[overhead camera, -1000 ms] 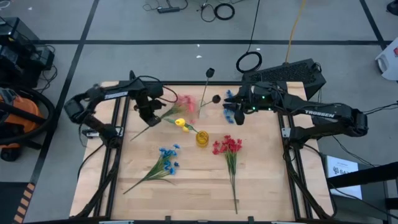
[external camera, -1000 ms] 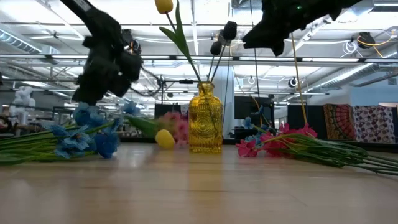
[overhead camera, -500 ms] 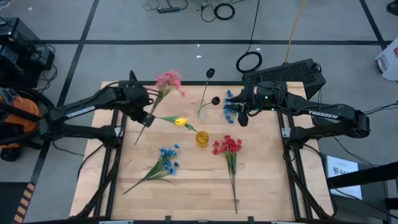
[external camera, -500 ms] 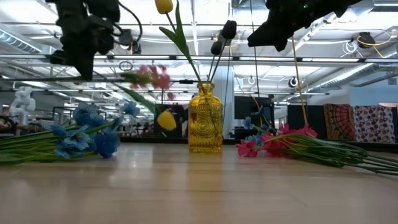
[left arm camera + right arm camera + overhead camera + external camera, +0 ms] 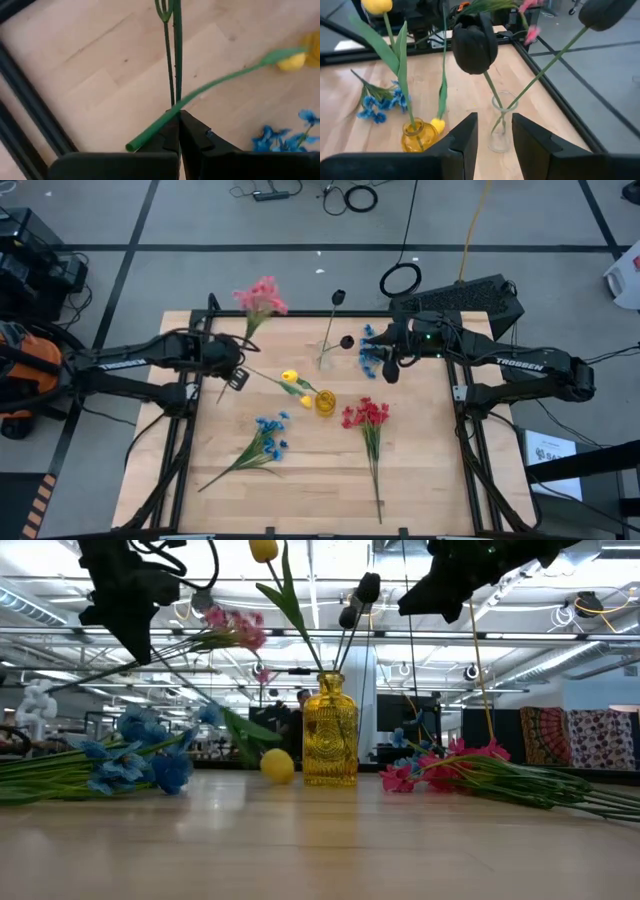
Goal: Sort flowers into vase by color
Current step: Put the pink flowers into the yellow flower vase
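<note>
My left gripper (image 5: 233,372) is shut on the pink flower, whose bloom (image 5: 260,296) stands high over the table's far left; the low view shows the same bloom (image 5: 232,628). A loose yellow flower (image 5: 290,378) lies with its bud on the table, and its thick green stem (image 5: 210,82) crosses right by my left fingertips; touching or not, I cannot tell. The yellow vase (image 5: 325,402) holds one yellow bloom. My right gripper (image 5: 495,140) is open in the air, facing a clear vase (image 5: 501,125) with two black blooms, beside blue flowers (image 5: 372,352). My left gripper pinches the pink flower's thin stems (image 5: 173,97) between its two shut fingers, near their lower end. The fingers lie along the stems. The flower is lifted clear of the table and slants up and away toward the far edge, with its bloom uppermost.
Red flowers (image 5: 366,416) lie right of the yellow vase, stems toward the near edge. A second blue bunch (image 5: 268,434) lies near left. The clear vase (image 5: 325,360) stands just beyond the yellow one. Bare wood stretches along the near edge.
My left gripper has risen, still shut, lifting the pink flower off the table; its bloom has swung up and toward the far left. The loose yellow flower's bud was raised for a moment and has dropped back onto the table.
</note>
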Controlling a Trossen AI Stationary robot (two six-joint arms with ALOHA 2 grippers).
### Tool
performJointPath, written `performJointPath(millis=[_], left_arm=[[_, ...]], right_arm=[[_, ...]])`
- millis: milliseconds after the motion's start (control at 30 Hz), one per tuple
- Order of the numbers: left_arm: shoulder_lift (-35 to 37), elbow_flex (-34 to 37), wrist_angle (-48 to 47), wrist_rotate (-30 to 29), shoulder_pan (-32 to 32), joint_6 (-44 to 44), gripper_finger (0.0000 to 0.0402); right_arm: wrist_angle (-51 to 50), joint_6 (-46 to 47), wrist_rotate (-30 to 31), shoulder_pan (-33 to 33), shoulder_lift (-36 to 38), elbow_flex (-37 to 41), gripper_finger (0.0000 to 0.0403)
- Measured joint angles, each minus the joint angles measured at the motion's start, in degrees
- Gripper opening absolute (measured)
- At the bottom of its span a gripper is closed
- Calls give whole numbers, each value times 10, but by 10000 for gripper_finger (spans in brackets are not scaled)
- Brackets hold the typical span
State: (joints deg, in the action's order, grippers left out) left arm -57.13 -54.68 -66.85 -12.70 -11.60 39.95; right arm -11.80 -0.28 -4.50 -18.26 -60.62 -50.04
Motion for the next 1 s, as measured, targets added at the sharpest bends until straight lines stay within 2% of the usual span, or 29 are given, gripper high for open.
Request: performJointPath(millis=[133, 400, 633, 767, 1000], left_arm=[[2, 0, -4, -5, 0, -38, 1], [17, 0, -83, -127, -4, -45, 1], [55, 0, -83, -161, -4, -99, 1], [91, -6, -35, -149, -4, -135, 1], [157, -15, 164, -90, -4, -205, 1]], right_arm=[[4, 51, 17, 0, 0, 0, 111], [4, 128, 79, 0, 0, 0, 111], [0, 163, 92, 1, 0, 0, 111], [-29, 195, 91, 1, 0, 0, 111], [-92, 274, 66, 12, 0, 0, 111]])
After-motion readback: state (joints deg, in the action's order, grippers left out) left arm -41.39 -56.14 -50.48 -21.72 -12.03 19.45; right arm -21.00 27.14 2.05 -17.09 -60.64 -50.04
